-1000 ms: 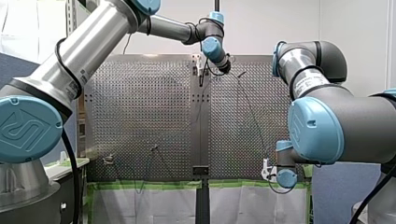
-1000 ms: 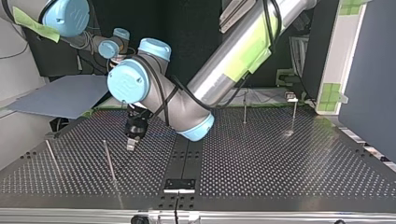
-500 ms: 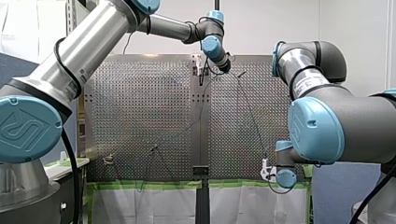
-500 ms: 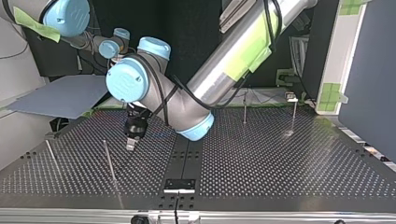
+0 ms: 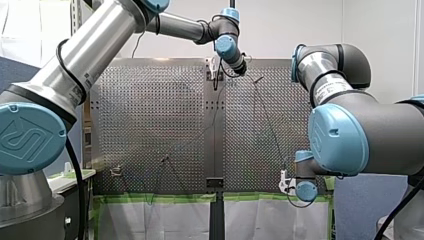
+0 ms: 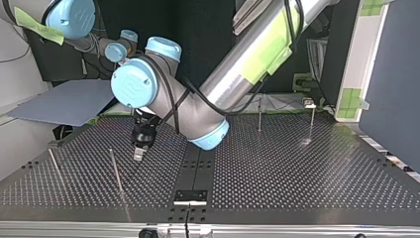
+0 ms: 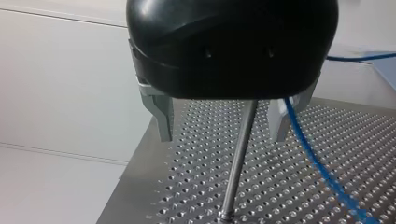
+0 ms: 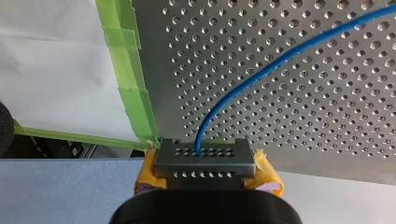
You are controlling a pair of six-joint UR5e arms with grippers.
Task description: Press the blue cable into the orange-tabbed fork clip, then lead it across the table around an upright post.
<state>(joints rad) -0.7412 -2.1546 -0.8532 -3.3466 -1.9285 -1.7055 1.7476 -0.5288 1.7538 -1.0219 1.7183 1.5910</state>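
Perforated table (image 7: pixel 327 154) everywhere lol. My left gripper (image 7: pixel 220 135) hangs spread wide beside an upright post (image 7: pixel 236 168), with the blue cable (image 7: pixel 309 144) running just beside one finger. My right gripper (image 8: pixel 205 163) has its yellow pads (image 8: pixel 267 170) clamped on that cable.

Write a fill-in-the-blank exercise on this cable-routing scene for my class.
My left gripper, fingers open, is beside an upright metal ____. My right gripper is shut on the ____ cable. The tape edging the perforated table is ____. Missing words: post; blue; green.
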